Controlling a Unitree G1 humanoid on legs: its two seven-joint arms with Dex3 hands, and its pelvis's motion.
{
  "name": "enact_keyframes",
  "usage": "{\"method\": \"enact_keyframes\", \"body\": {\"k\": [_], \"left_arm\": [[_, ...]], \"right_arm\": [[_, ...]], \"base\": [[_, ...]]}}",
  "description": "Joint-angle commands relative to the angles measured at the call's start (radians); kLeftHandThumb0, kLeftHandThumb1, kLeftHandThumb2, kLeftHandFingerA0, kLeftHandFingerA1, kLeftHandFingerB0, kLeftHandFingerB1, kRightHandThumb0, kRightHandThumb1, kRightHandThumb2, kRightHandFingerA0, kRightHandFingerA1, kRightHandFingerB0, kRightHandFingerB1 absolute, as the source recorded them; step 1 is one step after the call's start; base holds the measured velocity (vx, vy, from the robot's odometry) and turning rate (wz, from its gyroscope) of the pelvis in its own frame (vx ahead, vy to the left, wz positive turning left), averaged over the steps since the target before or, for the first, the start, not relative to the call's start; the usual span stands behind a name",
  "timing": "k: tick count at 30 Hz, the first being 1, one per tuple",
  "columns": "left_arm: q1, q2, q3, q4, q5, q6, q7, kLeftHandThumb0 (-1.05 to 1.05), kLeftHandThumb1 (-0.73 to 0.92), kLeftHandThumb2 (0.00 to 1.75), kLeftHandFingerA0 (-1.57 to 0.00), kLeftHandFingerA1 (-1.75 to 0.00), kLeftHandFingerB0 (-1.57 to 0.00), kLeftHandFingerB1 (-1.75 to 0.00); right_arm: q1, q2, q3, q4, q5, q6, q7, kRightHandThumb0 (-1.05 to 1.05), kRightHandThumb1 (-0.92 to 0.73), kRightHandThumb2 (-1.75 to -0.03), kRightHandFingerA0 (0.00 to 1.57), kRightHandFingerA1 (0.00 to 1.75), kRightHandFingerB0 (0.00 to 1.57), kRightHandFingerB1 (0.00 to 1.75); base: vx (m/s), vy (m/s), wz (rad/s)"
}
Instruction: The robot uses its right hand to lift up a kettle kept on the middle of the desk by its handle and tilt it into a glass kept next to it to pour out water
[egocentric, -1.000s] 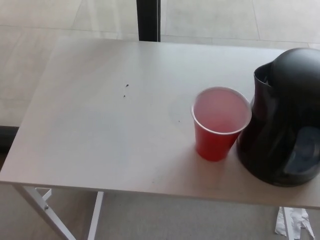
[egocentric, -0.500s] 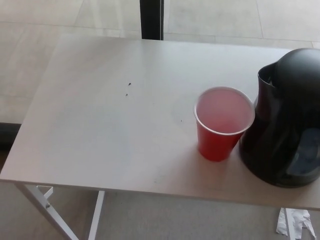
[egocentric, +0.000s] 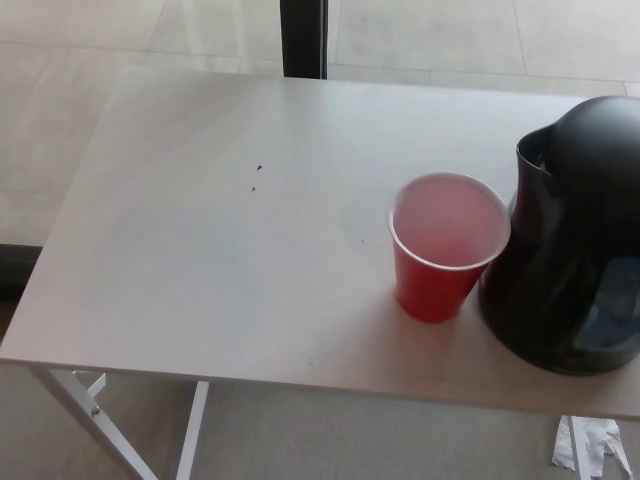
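Kettle (egocentric: 570, 250): black, rounded body, upright at the right side of the desk, partly cut off by the right picture edge; spout facing left toward the cup; handle not discernible.
Cup (egocentric: 447, 245): red plastic, white rim, pale pinkish inside; upright just left of the kettle, rim touching or all but touching the kettle's body; contents not determinable.
Desk (egocentric: 210, 270): pale, matt top; cup and kettle both on its right part, near the front edge; left and middle bare apart from two small dark specks (egocentric: 256, 177) toward the upper left of centre.
Desk leg (egocentric: 95, 415): white metal, visible under the front left corner.
Right hand: out of view; state of fingers not determinable.
Left hand: out of view; state of fingers not determinable.
Floor: light tiles beyond the far edge of the desk; dark vertical post (egocentric: 303, 38) at top centre.
White scrap (egocentric: 590, 445): crumpled, on the floor below the front right of the desk.
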Motion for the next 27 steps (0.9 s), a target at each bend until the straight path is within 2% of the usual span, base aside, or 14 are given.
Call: {"method": "enact_keyframes", "body": {"k": [1,2,9,10,14,15,16,18,20,21,23,24,25,27], "left_arm": [[0.001,0.026,-0.015,0.008,-0.012,-0.039,-0.008,-1.05,0.37,1.20,-1.13,-1.32,-0.79,-1.65],[-0.001,0.026,-0.014,0.014,-0.017,-0.040,-0.014,-1.05,0.37,1.18,-1.10,-1.33,-0.81,-1.63],[-0.010,0.031,-0.027,0.021,-0.015,-0.040,-0.006,-1.05,0.38,1.21,-1.08,-1.36,-0.78,-1.67],[-0.010,0.032,-0.028,0.021,-0.017,-0.038,-0.005,-1.05,0.37,1.19,-1.10,-1.34,-0.81,-1.65],[-0.010,0.031,-0.037,0.014,-0.015,-0.047,-0.006,-1.05,0.36,1.18,-1.11,-1.33,-0.84,-1.65],[-0.010,0.031,-0.040,0.012,-0.014,-0.053,-0.008,-1.05,0.36,1.19,-1.10,-1.32,-0.84,-1.65],[-0.011,0.032,-0.044,0.012,-0.011,-0.056,-0.007,-1.05,0.36,1.19,-1.10,-1.32,-0.84,-1.65],[-0.015,0.033,-0.044,0.013,-0.016,-0.044,-0.008,-1.05,0.38,1.20,-1.11,-1.32,-0.82,-1.64],[-0.012,0.034,-0.044,0.019,-0.017,-0.049,-0.010,-1.05,0.36,1.19,-1.10,-1.29,-0.82,-1.62],[-0.009,0.033,-0.045,0.021,-0.017,-0.054,-0.011,-1.05,0.38,1.19,-1.13,-1.30,-0.80,-1.65],[-0.007,0.035,-0.050,0.025,-0.012,-0.058,-0.008,-1.05,0.38,1.19,-1.13,-1.28,-0.82,-1.64],[-0.008,0.034,-0.051,0.025,-0.013,-0.058,-0.008,-0.51,-0.19,0.85,-1.12,-1.19,-1.06,-1.43],[-0.008,0.034,-0.050,0.023,-0.015,-0.057,-0.007,-1.05,0.36,1.19,-1.11,-1.33,-0.85,-1.66],[-0.007,0.033,-0.051,0.019,-0.016,-0.058,-0.003,-1.05,0.36,1.18,-1.12,-1.32,-0.86,-1.64]], "right_arm": [[-0.047,-0.028,0.038,0.058,-0.084,-0.015,-0.011,-0.60,-0.52,-0.76,0.09,0.45,0.02,0.14],[-0.064,-0.027,0.054,0.084,-0.105,-0.032,-0.017,-0.59,-0.61,-0.58,0.19,0.40,0.00,0.20],[-0.129,-0.001,0.086,0.168,-0.134,-0.036,-0.025,-0.55,-0.57,-0.57,0.14,0.37,0.02,0.25],[-0.137,0.002,0.090,0.179,-0.140,-0.035,-0.029,-0.58,-0.36,-0.79,0.06,0.48,0.00,0.27],[-0.172,0.013,0.120,0.209,-0.176,-0.036,-0.052,-0.67,-0.44,-0.76,0.08,0.44,0.06,0.32],[-0.178,0.017,0.127,0.214,-0.184,-0.041,-0.057,-0.35,-0.36,-0.93,0.02,0.50,0.00,0.49],[-0.183,0.021,0.131,0.219,-0.189,-0.045,-0.060,-0.35,-0.36,-0.93,0.02,0.50,0.00,0.49],[-0.183,0.020,0.151,0.215,-0.206,-0.058,-0.053,-0.36,-0.33,-0.92,0.02,0.49,0.00,0.49],[-0.178,0.028,0.155,0.207,-0.208,-0.066,-0.049,-0.62,-0.43,-0.79,0.23,0.51,0.03,0.28],[-0.177,0.037,0.169,0.201,-0.214,-0.076,-0.047,-0.59,-0.54,-0.57,0.32,0.43,0.11,0.24],[-0.176,0.043,0.186,0.202,-0.226,-0.092,-0.044,-0.65,-0.43,-0.78,0.20,0.50,0.05,0.34],[-0.174,0.043,0.187,0.197,-0.230,-0.089,-0.046,-0.65,-0.43,-0.78,0.23,0.52,0.07,0.36],[-0.171,0.043,0.194,0.184,-0.238,-0.081,-0.049,-0.67,-0.43,-0.79,0.19,0.51,0.05,0.35],[-0.171,0.044,0.201,0.175,-0.244,-0.081,-0.045,-0.68,-0.43,-0.79,0.17,0.50,0.04,0.33]], "base": [[0.00,0.000,0.00],[0.00,0.000,0.00],[0.00,0.000,0.00],[0.00,0.000,0.00],[0.00,0.000,0.00],[0.00,0.000,0.00],[0.00,0.000,0.00],[0.00,0.000,0.00],[0.00,0.000,0.00],[0.00,0.000,0.00],[0.00,0.000,0.00],[0.00,0.000,0.00],[0.00,0.000,0.00],[0.00,0.000,0.00]]}}
